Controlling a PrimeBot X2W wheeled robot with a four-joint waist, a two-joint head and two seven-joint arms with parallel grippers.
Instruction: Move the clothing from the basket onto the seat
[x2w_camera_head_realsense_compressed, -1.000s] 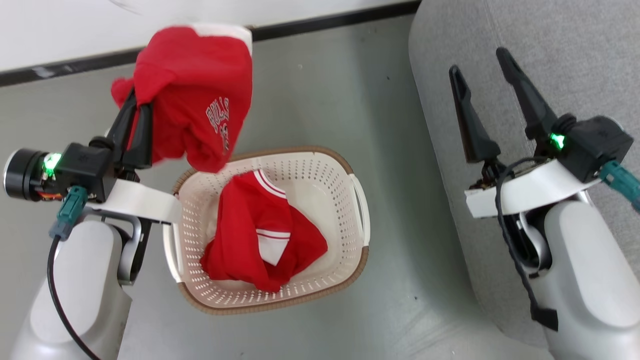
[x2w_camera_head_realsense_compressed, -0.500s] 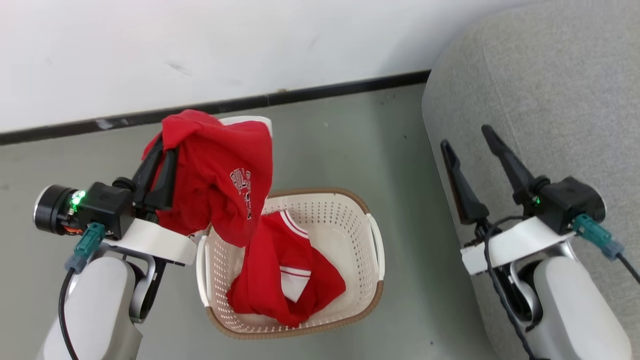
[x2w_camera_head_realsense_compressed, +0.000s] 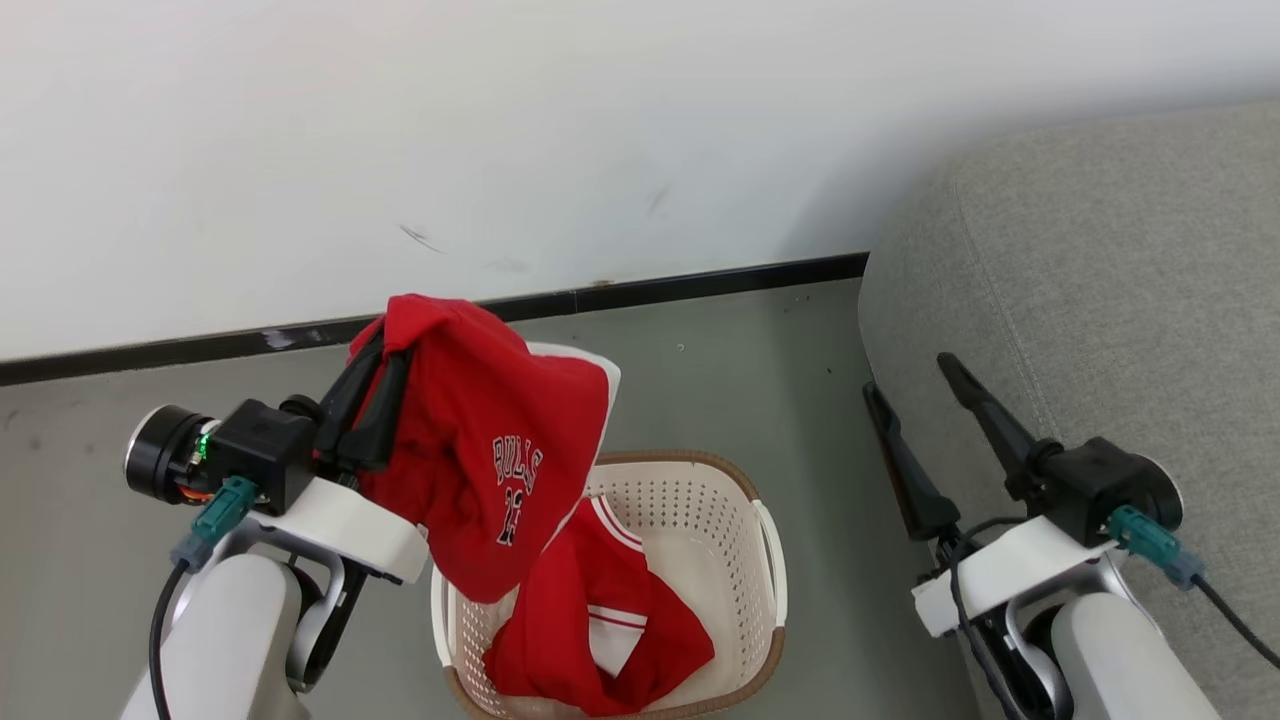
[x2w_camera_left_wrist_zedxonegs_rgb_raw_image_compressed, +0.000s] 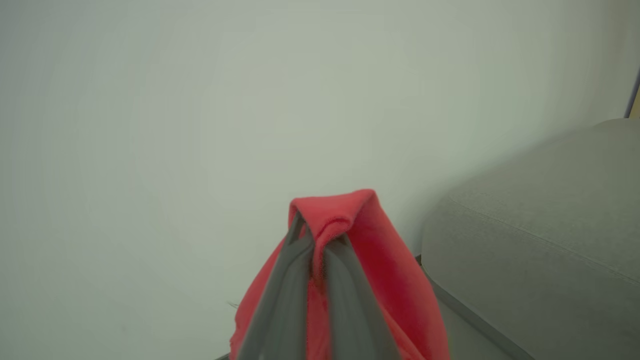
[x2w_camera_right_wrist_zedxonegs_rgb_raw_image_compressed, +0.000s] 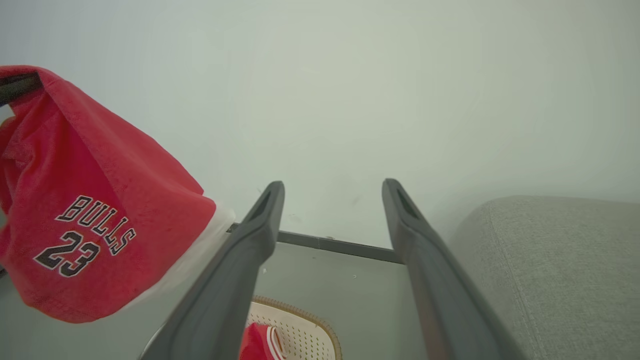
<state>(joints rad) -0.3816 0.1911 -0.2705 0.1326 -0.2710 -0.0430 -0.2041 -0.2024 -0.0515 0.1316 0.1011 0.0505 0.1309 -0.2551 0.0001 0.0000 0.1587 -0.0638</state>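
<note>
The head camera has tipped up since a second ago, so more white wall (x2w_camera_head_realsense_compressed: 600, 130) shows. The left gripper (x2w_camera_head_realsense_compressed: 382, 355) still pinches the red BULLS garment (x2w_camera_head_realsense_compressed: 480, 440), raised over the basket's (x2w_camera_head_realsense_compressed: 690, 515) left rim; a second garment (x2w_camera_head_realsense_compressed: 575, 630) lies inside. The right gripper (x2w_camera_head_realsense_compressed: 907, 377) gapes wide, empty, beside the grey sofa's (x2w_camera_head_realsense_compressed: 1100, 300) left edge. Grey-green floor (x2w_camera_head_realsense_compressed: 720, 370), black baseboard (x2w_camera_head_realsense_compressed: 700, 284) at the far side.

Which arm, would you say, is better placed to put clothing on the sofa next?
Left, probably: the left claw is shut on the red Bulls garment, held above the basket. The right claw is open and empty near the sofa.
</note>
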